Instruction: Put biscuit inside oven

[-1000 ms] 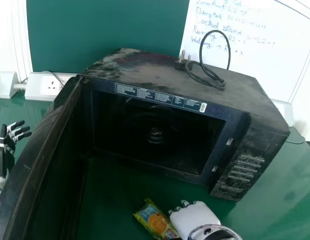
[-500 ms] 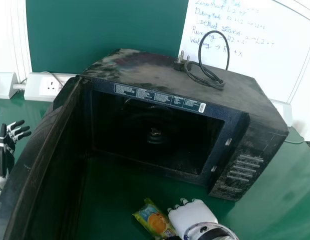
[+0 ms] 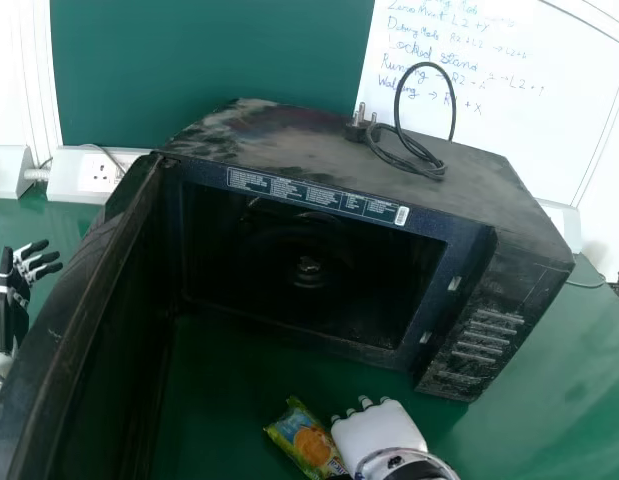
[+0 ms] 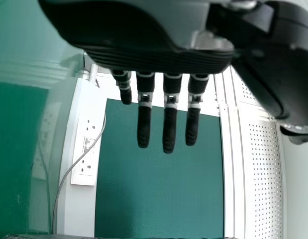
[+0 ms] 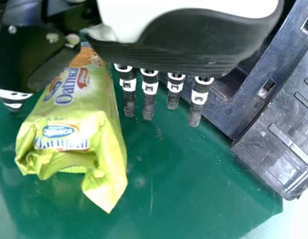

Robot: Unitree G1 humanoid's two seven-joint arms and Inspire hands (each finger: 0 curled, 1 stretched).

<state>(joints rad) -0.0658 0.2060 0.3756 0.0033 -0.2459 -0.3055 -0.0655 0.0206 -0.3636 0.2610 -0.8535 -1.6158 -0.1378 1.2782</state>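
My right hand (image 3: 377, 430) is low in the head view, just right of the biscuit packet (image 3: 307, 438), which lies on the table before the oven (image 3: 319, 275). In the right wrist view the hand (image 5: 150, 94) has straight fingers; the yellow-green packet (image 5: 76, 127) lies between them and the thumb, not gripped. The oven's door (image 3: 84, 310) stands wide at the left and its cavity is dark. Beyond the door, my left hand (image 3: 17, 290) is at the left edge, fingers extended; in the left wrist view the hand (image 4: 168, 109) holds nothing.
A black power cable with a plug (image 3: 414, 150) lies on top of the oven. Behind it are a whiteboard (image 3: 509, 110) and, at the left, a socket strip (image 3: 94, 172). Green table surface (image 3: 529, 400) extends to the right of the oven.
My right hand has shifted slightly left and up in the head view, closer beside the packet. The left hand and the packet look almost unchanged.
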